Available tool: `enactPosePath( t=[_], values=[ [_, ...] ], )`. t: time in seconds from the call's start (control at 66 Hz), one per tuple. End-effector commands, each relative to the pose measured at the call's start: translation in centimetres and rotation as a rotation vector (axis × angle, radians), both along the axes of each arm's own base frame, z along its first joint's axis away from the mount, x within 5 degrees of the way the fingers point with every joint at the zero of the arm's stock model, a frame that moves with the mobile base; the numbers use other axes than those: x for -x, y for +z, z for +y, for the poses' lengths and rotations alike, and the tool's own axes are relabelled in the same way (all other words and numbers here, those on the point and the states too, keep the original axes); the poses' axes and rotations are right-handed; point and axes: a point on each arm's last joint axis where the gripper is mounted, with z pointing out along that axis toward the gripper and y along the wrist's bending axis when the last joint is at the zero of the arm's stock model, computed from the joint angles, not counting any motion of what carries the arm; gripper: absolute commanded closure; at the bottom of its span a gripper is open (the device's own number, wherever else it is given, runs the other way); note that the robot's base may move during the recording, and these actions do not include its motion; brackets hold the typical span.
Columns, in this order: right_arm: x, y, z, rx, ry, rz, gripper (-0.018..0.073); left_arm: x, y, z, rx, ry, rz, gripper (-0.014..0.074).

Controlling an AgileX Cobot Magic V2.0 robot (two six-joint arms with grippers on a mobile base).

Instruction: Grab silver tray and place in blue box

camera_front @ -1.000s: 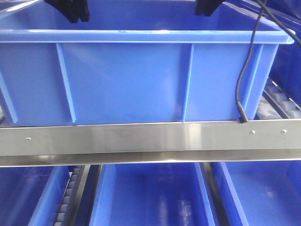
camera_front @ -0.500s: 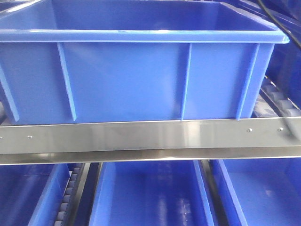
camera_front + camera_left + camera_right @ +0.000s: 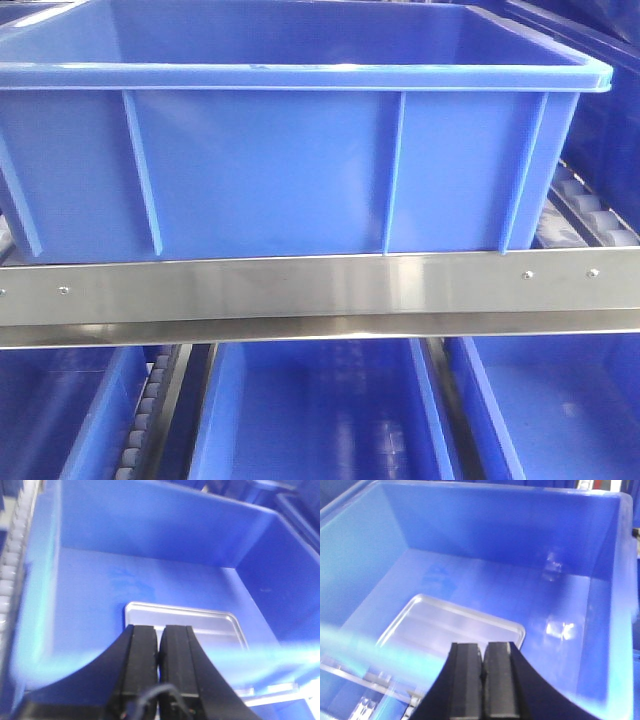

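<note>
The blue box [image 3: 260, 170] fills the front view on a steel shelf rail; its inside is hidden there. The silver tray [image 3: 210, 622] lies flat on the floor of the blue box [image 3: 150, 575] in the left wrist view, and it also shows in the right wrist view [image 3: 445, 625] inside the blue box [image 3: 495, 545]. My left gripper [image 3: 159, 627] is shut and empty, held above the tray's near edge. My right gripper [image 3: 482, 645] is shut and empty, above the tray's near side. Neither gripper touches the tray.
A steel rail [image 3: 320, 290] runs under the box. More blue crates [image 3: 310, 420] stand on the lower shelf. Roller tracks [image 3: 590, 215] run at the right of the box, and rollers [image 3: 12, 555] line its left side.
Both grippers and the black cable were in the front view above the box two seconds ago; they have left that view. The view has shifted slightly.
</note>
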Motion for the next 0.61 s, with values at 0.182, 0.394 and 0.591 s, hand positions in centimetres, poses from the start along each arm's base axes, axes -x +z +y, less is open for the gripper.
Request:
enactPosePath(
  t=[0.182, 0.394, 0.591],
  values=[
    [7.3, -1.7, -3.0, -0.06, 0.032, -0.192, 0.051, 8.0, -1.5, 3.6, 0.04, 0.015, -0.122, 0.0602],
    [11.3, -3.0, -4.8, -0.101, 0.031, -0.302, 0.051, 12.1, -1.6, 5.6, 0.098, 0.029, -0.245, 0.0602],
    [12.0, -2.9, -5.1, -0.117, 0.031, -0.338, 0.051, 13.0, -1.5, 5.9, 0.117, 0.03, -0.288, 0.0602]
  ],
)
